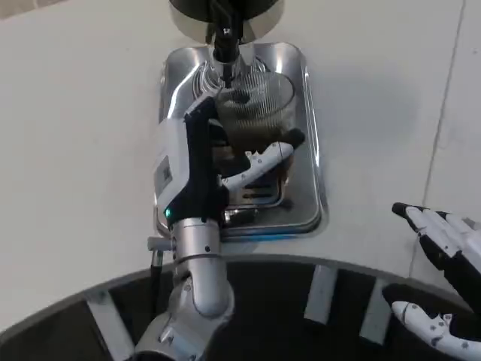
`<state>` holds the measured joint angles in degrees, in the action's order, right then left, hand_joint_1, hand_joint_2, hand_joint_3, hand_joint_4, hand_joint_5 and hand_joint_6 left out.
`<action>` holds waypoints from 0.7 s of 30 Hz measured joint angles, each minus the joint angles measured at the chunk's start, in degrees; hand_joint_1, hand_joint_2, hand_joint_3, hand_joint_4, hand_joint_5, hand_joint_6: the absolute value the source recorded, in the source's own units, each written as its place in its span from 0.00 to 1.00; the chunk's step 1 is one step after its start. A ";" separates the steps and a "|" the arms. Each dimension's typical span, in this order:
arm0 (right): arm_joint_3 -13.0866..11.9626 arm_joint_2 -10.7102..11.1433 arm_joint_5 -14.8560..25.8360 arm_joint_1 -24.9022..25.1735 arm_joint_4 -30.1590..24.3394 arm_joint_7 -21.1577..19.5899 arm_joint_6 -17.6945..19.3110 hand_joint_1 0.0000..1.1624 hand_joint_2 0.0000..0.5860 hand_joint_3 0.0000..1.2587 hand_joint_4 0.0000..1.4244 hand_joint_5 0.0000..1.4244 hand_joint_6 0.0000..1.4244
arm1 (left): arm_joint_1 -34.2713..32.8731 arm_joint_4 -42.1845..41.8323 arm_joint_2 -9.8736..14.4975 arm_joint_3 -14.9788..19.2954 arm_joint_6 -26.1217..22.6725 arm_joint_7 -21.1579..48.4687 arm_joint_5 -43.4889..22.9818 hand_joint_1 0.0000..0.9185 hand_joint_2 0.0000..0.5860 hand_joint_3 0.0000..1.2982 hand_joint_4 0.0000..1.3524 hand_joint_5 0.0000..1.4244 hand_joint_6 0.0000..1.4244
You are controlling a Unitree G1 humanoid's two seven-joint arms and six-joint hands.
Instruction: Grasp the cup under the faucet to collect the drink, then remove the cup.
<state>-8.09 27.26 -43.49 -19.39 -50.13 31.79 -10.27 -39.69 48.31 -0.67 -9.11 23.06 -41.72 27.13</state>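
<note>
**Left hand closing on the cup under the faucet**

The left hand (214, 162) reaches forward over the metal tray (312, 162), its white back facing up and its fingers (263, 159) curling round the near side of the cup (255, 105). From this angle it looks to be closing on the cup, though the far side of the grip is hidden behind the wrist.

The cup is a clear, ribbed tumbler upright above the tray, directly below the black faucet (224, 34), with its open mouth facing up toward the spout. Its long axis runs vertically, so from above it shows mostly as a round rim. A brownish drink shows in its lower part.

It is probably stiff, light when empty and heavier once filled; the ribbed clear wall is likely slippery, more so if wet, and could crack or dent if squeezed hard. The best hold seems to be around the mid-wall, from the side, keeping the mouth level so nothing spills when it is drawn out from under the spout.

Well apart to the right, the right hand (443, 241) hovers near the table (75, 113) edge, fingers spread and holding nothing.
</note>
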 measured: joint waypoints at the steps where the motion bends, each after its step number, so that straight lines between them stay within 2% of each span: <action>1: 0.09 -0.03 -0.10 0.01 0.00 0.11 -0.21 0.16 0.80 0.00 0.00 0.00 0.00 | 0.02 -0.09 -0.04 0.06 0.03 -0.25 -0.08 0.79 0.08 0.87 0.89 0.95 1.00; 9: 1.78 -0.19 -0.25 1.38 0.08 0.56 -0.84 0.16 0.80 0.00 0.00 0.00 0.00 | 4.78 -5.93 1.32 -0.04 0.36 0.67 -0.14 0.81 0.07 0.91 0.93 0.95 1.00; 16: 1.08 -0.10 0.50 2.55 0.31 -0.04 -0.28 0.16 0.81 0.00 0.00 0.00 0.00 | 15.31 -20.07 6.52 0.34 0.01 5.54 0.52 0.82 0.05 0.92 0.94 0.94 1.00; 21: 1.06 0.03 1.27 3.30 1.15 -1.47 1.61 0.16 0.84 0.00 0.00 0.00 0.00 | 21.67 -29.16 8.52 1.78 -1.07 8.47 0.50 0.81 0.05 0.93 0.93 0.94 1.00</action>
<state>-7.03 27.29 -42.22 -16.09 -48.98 30.32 -8.66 -18.02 19.15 7.85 -7.33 21.99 -33.25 27.63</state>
